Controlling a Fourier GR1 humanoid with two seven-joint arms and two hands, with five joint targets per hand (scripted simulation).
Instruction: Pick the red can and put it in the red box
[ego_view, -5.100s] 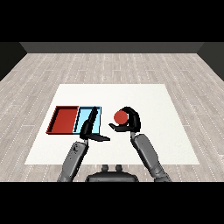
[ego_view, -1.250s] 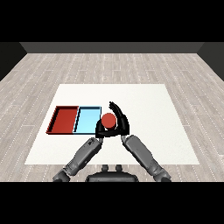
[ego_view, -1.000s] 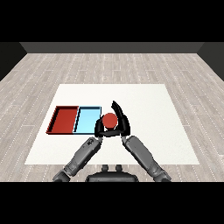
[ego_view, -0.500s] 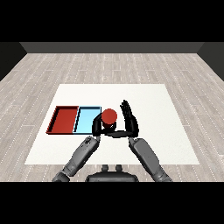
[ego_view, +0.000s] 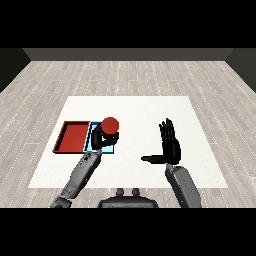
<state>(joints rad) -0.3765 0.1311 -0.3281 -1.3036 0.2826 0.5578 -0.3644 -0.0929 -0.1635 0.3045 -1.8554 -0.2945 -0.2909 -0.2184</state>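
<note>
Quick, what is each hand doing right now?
Left hand: shut on the red can, over the light blue tray.
Right hand: open, holding nothing.

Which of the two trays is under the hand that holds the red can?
The light blue tray: the left hand holds the red can over it. The red tray lies further left, with nothing above it.

Showing matt white table (ego_view: 150, 107) | reading smooth, plastic-like on red can (ego_view: 110, 124), red tray (ego_view: 73, 136), light blue tray (ego_view: 90, 140) | appearing matt black on hands, left hand (ego_view: 100, 137), right hand (ego_view: 169, 142) | displaying pale wood-plank floor (ego_view: 125, 75)
</note>
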